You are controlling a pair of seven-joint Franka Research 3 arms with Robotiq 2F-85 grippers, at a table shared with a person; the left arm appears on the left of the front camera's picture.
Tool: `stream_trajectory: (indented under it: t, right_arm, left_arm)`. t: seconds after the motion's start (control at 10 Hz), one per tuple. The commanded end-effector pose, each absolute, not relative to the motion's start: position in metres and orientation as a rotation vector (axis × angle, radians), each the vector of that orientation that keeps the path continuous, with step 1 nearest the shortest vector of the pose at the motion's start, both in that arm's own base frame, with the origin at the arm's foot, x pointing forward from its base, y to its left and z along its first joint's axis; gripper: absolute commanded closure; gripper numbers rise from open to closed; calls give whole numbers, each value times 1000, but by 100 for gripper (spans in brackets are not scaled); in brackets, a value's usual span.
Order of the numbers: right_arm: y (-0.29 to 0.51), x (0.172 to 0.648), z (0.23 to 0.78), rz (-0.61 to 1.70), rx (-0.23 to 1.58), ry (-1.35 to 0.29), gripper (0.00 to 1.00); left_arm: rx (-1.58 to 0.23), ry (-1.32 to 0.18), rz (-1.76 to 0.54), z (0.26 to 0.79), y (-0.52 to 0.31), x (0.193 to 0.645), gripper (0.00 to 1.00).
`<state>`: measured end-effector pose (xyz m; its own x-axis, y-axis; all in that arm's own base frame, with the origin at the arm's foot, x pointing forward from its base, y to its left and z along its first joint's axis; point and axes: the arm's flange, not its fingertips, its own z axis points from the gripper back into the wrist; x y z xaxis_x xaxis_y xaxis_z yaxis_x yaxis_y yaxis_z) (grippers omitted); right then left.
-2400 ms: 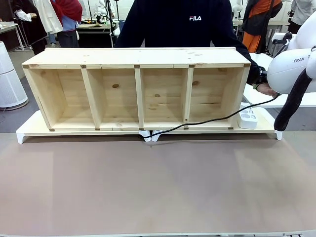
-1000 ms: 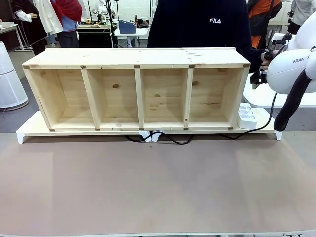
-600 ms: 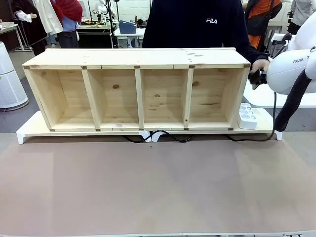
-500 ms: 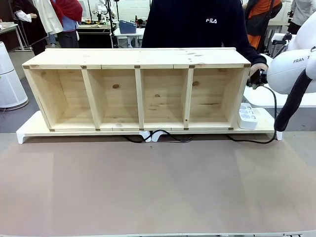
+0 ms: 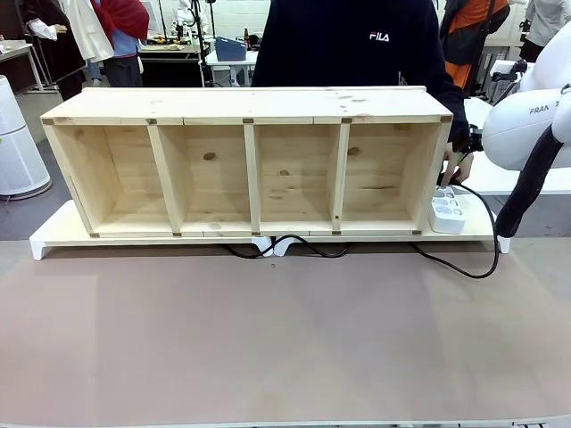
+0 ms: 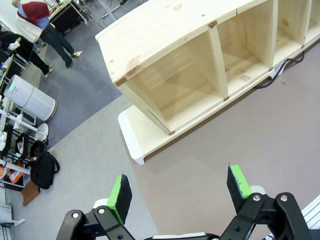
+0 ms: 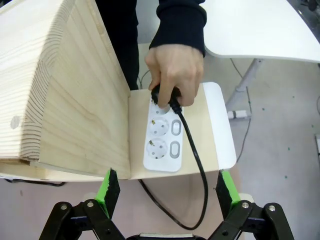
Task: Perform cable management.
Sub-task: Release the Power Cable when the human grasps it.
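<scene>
The cable [image 5: 464, 270] is a thin black cord that snakes out from under the middle of the wooden shelf [image 5: 250, 160] and loops over the table at the right. In the right wrist view the cable [image 7: 200, 165] ends in a black plug under a person's hand [image 7: 175, 65], which presses it onto the top socket of the white power strip [image 7: 162, 140]. My right gripper [image 7: 167, 189] hangs open above the strip, with nothing between its jaws. My left gripper [image 6: 179, 187] is open too, high over the table off the shelf's left end.
The shelf rests on a white-footed board [image 5: 53, 234] along the far side of the brown table [image 5: 285, 339]. The person stands behind the shelf. My right arm [image 5: 526, 125] sits at the right edge beside a white side table [image 7: 260, 30].
The person's hand has come down from beside my right arm to the power strip with the plug. The cable's slack has dropped into a wider loop at the right. Neither arm moved.
</scene>
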<state>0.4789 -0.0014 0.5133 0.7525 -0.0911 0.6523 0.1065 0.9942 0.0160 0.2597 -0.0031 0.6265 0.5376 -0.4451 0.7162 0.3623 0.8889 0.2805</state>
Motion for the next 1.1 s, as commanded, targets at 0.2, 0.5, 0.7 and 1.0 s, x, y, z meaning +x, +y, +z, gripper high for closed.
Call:
stream_trajectory:
  t: [0.2,0.5,0.7,1.0]
  right_arm:
    - [0,479,513,-101,-30,-709,0]
    - [0,479,513,-101,-30,-709,0]
    - [0,479,513,-101,-30,-709,0]
    - [0,479,513,-101,-30,-709,0]
  left_arm:
    - [103,-882,-481,627,-3,259,0]
    - [103,-882,-481,627,-3,259,0]
    - [103,-882,-481,627,-3,259,0]
    - [103,-882,-481,627,-3,259,0]
